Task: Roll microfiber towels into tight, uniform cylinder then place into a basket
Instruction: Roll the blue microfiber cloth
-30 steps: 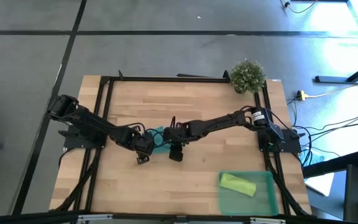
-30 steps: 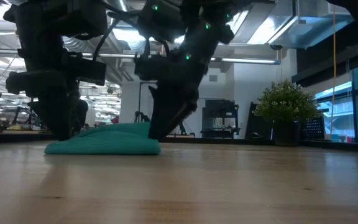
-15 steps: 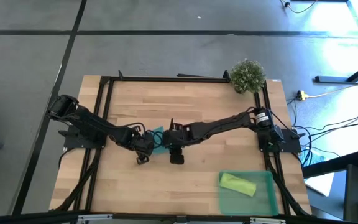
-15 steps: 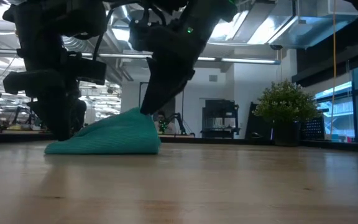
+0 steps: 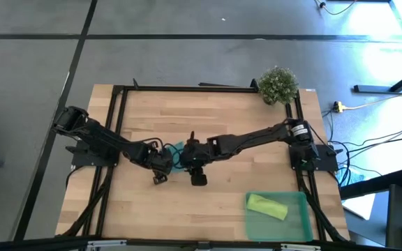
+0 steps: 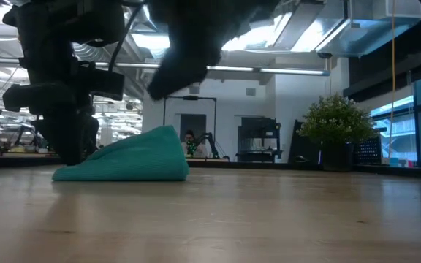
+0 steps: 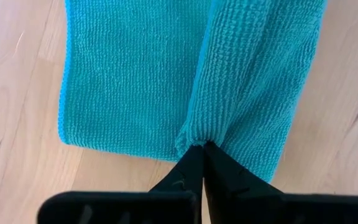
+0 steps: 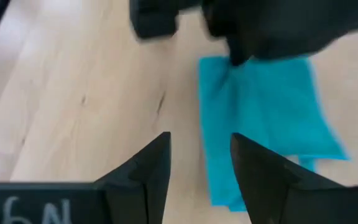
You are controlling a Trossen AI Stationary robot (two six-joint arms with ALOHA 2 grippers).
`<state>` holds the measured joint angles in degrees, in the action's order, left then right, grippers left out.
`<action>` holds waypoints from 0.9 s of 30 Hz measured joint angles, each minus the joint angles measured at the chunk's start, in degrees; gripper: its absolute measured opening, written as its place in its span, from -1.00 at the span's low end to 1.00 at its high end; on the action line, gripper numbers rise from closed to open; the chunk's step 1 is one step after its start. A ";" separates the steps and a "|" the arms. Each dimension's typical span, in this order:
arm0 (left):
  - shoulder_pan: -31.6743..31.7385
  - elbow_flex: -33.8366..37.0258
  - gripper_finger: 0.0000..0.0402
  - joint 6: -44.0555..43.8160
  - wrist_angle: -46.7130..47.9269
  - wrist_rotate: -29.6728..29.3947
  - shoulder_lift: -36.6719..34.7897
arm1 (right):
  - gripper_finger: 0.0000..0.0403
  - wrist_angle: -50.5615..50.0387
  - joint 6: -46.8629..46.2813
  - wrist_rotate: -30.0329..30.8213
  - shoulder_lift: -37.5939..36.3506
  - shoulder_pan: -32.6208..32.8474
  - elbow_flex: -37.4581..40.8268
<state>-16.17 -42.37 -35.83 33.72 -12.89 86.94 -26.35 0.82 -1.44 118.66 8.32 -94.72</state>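
No brand name or label can be read anywhere; only a few pale marks show on the right gripper's body in its own wrist view, too cut off to make out. The teal towel [image 5: 176, 153] lies near the middle of the wooden table [image 5: 250, 185], partly folded, with one edge pulled up into a ridge. The left gripper [image 7: 202, 149] is pinched tight on that raised fold, its two dark fingers pressed together on the cloth. The right gripper [image 8: 200, 152] hangs just beside the teal towel, raised off the table, with its fingers apart and nothing between them; the towel and the left arm's dark wrist lie ahead of it. In the high view both arms meet over the teal towel and cover most of it, so only a small patch of teal shows between them. The lime green towel [image 5: 266, 206], rolled up, lies in the basket [image 5: 300, 220], which stands well apart from the teal towel near the table's front right corner. A small bushy plant [image 5: 278, 84] stands at the table's far right corner, also well away from the teal towel.
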 joint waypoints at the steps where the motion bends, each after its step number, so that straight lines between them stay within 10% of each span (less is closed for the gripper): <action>1: -0.17 0.00 -1.00 0.00 -0.04 -0.01 0.00 | -0.17 0.09 0.79 -0.60 0.66 -0.22 0.39; 27: -0.22 0.00 -0.97 -0.09 -0.33 0.53 0.00 | -0.17 17.97 2.33 -1.24 2.33 -3.76 18.18</action>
<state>-16.38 -42.37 -35.93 33.39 -12.36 86.94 -8.38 3.15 -2.68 120.99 4.56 -76.54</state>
